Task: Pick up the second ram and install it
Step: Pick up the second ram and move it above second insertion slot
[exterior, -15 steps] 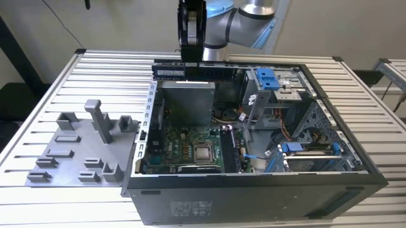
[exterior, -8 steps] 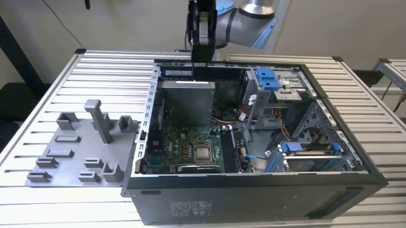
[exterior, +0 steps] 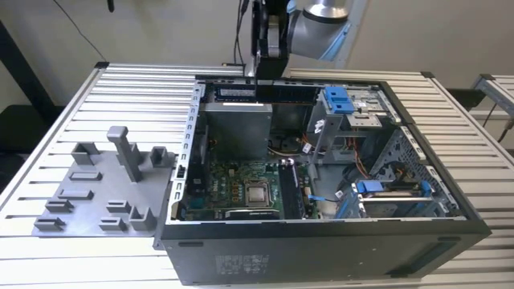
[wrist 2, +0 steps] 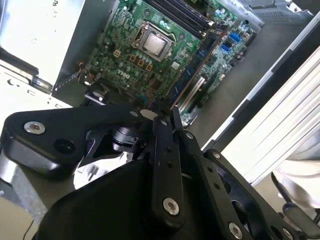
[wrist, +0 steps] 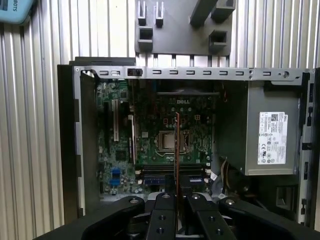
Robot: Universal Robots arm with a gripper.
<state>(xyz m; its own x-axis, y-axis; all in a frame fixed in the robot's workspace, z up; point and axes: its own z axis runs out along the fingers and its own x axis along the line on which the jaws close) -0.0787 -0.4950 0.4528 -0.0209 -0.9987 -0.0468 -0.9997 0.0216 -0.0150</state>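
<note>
Black, hinged-link gripper (wrist: 177,194) is pinching the second ram (wrist: 177,145), a long, flat, thin dark circuit stick with a dark blue label, jaws closed on its faces. The stick is hanging above the open dark metal computer case (exterior: 321,253), over the green motherboard (wrist: 150,150).

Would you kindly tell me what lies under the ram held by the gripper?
The motherboard and its processor socket lie below the second ram; the gripper covers what lies beneath it.

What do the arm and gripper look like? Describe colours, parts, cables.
The arm is silver-grey metal with a pale blue joint cap; black cables run beside it. The gripper is black, built of jointed link bars with silver screw heads.
</note>
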